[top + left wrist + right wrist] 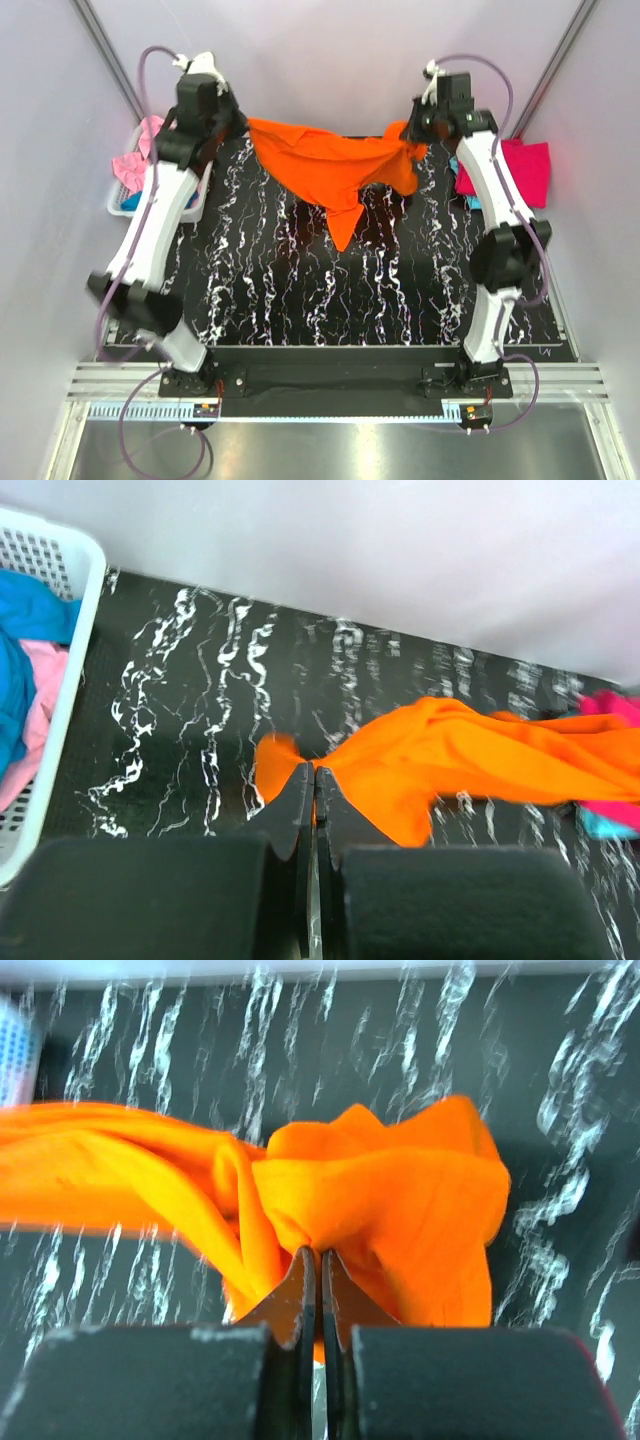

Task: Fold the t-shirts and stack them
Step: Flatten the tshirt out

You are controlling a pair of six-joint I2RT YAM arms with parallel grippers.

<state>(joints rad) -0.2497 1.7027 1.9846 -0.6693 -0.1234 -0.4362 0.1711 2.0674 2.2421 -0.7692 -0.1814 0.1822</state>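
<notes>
Orange t-shirt [335, 170] strung between clamped left gripper [315, 773], right gripper [318, 1253].

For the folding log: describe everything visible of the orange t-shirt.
The orange t-shirt is plain, soft-looking bright cloth, unfolded and wrinkled. It hangs stretched between both hands above the black marbled table: the left hand is shut on one edge, the right hand on a bunched end. Its middle sags, one pointed flap drooping lowest; whether that flap touches the table cannot be told.
</notes>
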